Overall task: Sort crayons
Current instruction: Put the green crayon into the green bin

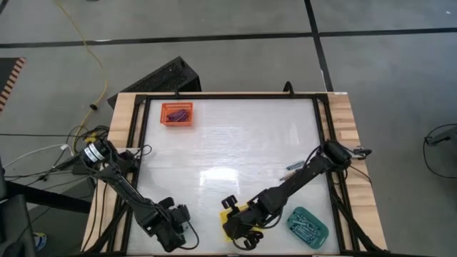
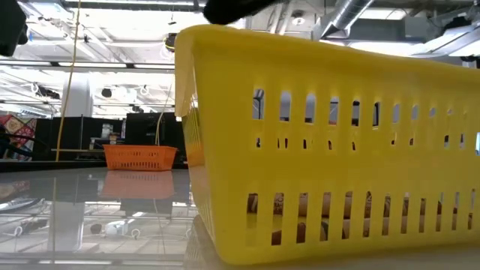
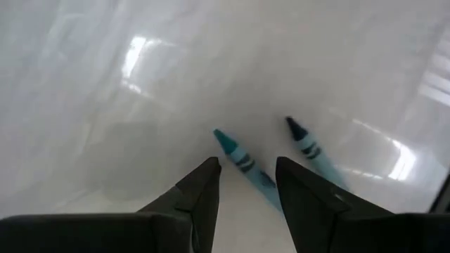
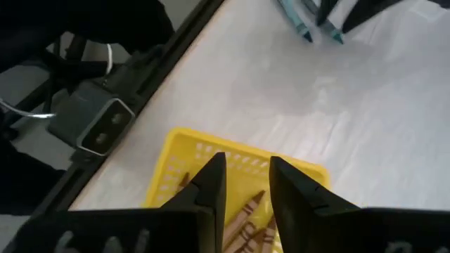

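Two teal-blue crayons (image 3: 242,160) (image 3: 306,145) lie flat on the white table top. My left gripper (image 3: 246,174) (image 1: 177,228) hangs open just above them near the table's front edge, its fingers on either side of one crayon's tip. My right gripper (image 4: 246,176) (image 1: 239,227) stands open over the yellow tray (image 4: 181,149) (image 1: 230,213), where brownish crayons (image 4: 252,205) lie. Nothing shows between its fingers. The right wrist view also shows the teal crayons (image 4: 301,24) farther off.
An orange tray (image 1: 165,116) (image 2: 139,157) with dark crayons stands at the far left. A teal tray (image 1: 325,230) with crayons sits at the near right. The yellow tray (image 2: 330,142) fills the low view. A black frame (image 1: 141,143) rims the table.
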Available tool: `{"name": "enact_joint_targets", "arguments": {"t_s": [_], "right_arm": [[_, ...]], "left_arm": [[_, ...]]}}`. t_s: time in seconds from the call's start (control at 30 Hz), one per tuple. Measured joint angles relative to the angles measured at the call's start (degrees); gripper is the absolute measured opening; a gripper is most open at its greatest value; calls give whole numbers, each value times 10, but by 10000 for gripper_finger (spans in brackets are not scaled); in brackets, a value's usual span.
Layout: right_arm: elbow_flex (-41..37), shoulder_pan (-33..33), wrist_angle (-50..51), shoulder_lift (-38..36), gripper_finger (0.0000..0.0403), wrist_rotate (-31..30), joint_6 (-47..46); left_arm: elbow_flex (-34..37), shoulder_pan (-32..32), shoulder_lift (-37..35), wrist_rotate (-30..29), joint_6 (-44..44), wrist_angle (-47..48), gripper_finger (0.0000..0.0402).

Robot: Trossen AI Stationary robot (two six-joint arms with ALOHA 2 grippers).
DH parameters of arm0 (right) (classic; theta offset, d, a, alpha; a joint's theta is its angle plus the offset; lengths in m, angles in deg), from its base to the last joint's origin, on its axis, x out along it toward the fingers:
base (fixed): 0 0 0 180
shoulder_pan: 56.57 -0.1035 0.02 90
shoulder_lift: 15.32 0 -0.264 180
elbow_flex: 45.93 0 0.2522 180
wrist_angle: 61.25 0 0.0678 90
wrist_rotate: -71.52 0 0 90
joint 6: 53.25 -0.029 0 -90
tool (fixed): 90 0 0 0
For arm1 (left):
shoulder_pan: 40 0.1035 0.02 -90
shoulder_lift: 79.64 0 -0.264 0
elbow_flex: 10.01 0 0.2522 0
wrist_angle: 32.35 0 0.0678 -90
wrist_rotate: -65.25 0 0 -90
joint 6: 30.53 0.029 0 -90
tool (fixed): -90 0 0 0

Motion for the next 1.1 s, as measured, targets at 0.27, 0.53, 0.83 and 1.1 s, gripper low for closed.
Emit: {"name": "enact_joint_targets", "arguments": {"t_s": [0.27, 0.53, 0.83, 1.1], "right_arm": [[0, -1, -3, 0, 103, 0, -1], [0, -1, -6, 0, 103, 0, -1], [0, -1, -1, 0, 103, 0, -2], [0, -1, 23, 0, 103, 0, -6]], "left_arm": [[0, 0, -1, -5, -4, 52, 130], [38, 2, -6, 21, -8, 65, 129], [52, 5, -10, 31, 40, 67, 12], [54, 53, -23, 32, 140, 66, 3]]}}
